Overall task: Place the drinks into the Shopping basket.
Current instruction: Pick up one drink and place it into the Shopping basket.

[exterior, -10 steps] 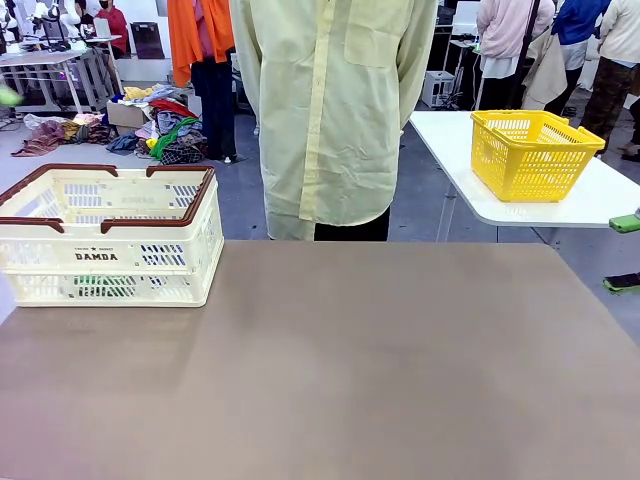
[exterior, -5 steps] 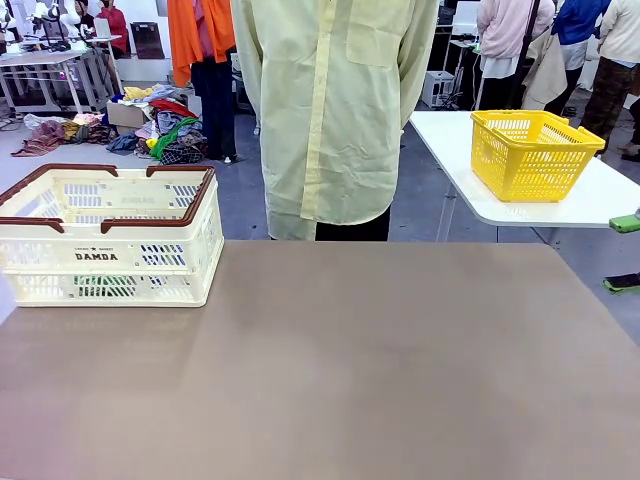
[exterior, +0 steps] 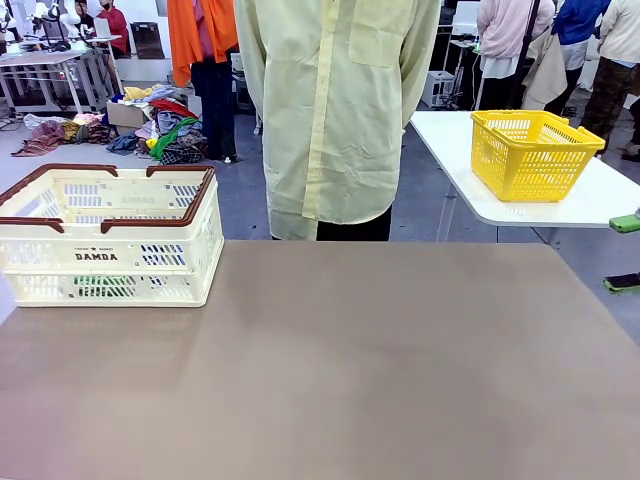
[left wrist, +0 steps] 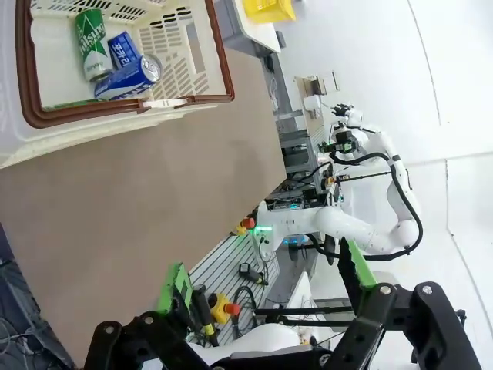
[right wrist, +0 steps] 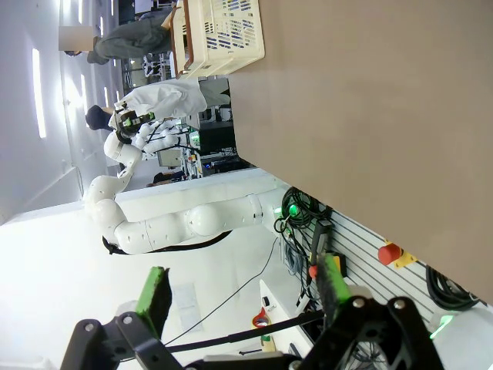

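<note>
The left tool point(left wrist: 262, 297) hangs released, its green-padded fingers point(left wrist: 174, 287) spread wide with nothing between them, raised well above the desk point(left wrist: 146, 200) and looking down into the Shopping basket point(left wrist: 196, 54). The right tool point(right wrist: 243, 297) is likewise released and empty, held off beyond the near edge of the desk, with the basket far away at the top of its view.

At least three drinks already lie inside the basket. The green can point(left wrist: 90, 33) rests on its side against the far wall, and a blue can point(left wrist: 127, 77) lies beside it, its silver top facing the near wall. A second blue can point(left wrist: 123, 49) sits between them. In the front view a trace of green shows through the lower slots of the basket point(exterior: 100, 215), which stands at the left far corner of the desk, to the left of the person in a pale yellow shirt point(exterior: 335, 100).

The placing looks done, so the step in hand is probably retreat and settle. To do that well, keep both tools high and released, draw the arms back along clear paths away from the red-brown rim point(left wrist: 115, 116), and avoid any sweep that could nudge the basket.
</note>
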